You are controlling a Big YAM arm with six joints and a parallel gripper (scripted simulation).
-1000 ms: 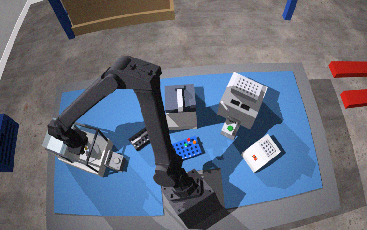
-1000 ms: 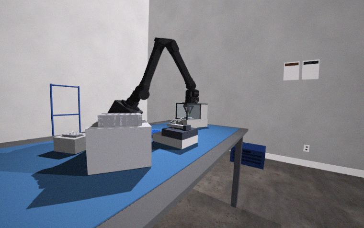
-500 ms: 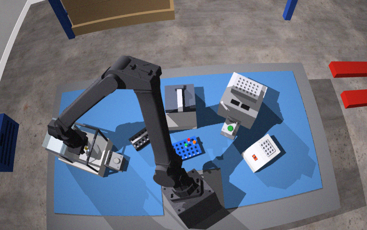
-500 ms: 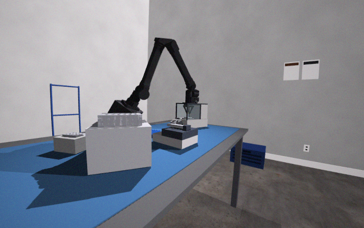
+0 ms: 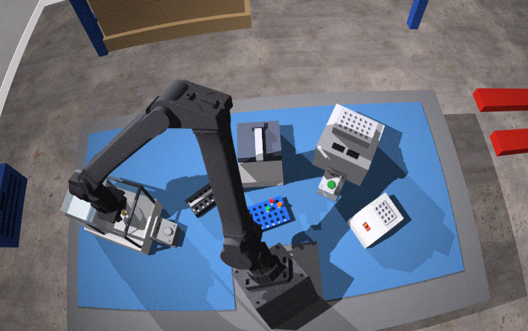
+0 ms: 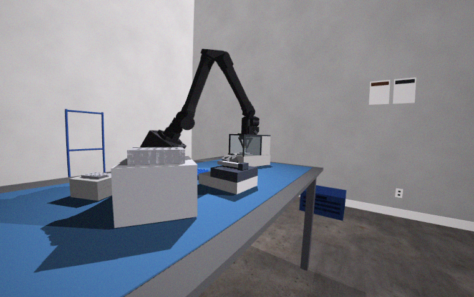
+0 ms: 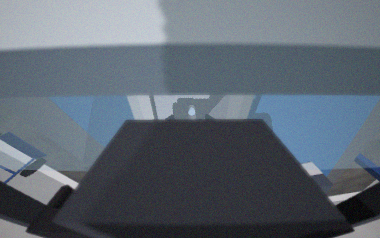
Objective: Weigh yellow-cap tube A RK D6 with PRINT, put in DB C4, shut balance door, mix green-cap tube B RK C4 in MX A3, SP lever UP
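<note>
Hand [image 5: 124,215] [image 6: 244,152] reaches down into the glass box of the balance [image 5: 146,247] [image 6: 260,160], its fingers parted to a middling width; we take it as not clamped on anything, though the tips are too hidden to show contact. Tube A [image 5: 124,213], known by its yellow cap, is inside that box, right at the fingertips, and its long axis seems upright, in line with the downward reach. We judge weighing to be the step in hand, with 0 tubes home so far. Seen from above, the door [image 5: 78,207] is slid off toward 10 o'clock, a pale, clear, flat pane, while the PRINT key [image 5: 168,231], a round white button, lies at 4 o'clock from the hand. If the tube already stands free, the next move wants a straight lift along its axis, clear of the thin dark frame bars, before the door is shut; any sideways drift could tip it or drag the unfixed balance. Farther off, the dry block [image 5: 359,230] [image 6: 83,188], matte white with orange digits, waits at 3 o'clock. Tube B [image 5: 267,208] shows its green cap in the bright blue, hole-studded rack [image 5: 287,215] [image 6: 203,171], also near 3 o'clock, and the satin black arm spans over the blue surface [image 5: 155,284] [image 6: 216,223].

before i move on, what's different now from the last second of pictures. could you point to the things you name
Nothing has visibly changed: the arm [image 5: 218,156] [image 6: 196,87] holds the same pose, with no grasp or release to be seen. The yellow cap [image 5: 124,213], the blue rack [image 5: 286,212] [image 6: 203,171] and the SP lever [image 5: 258,144] [image 6: 229,163] stayed where they were.
</note>
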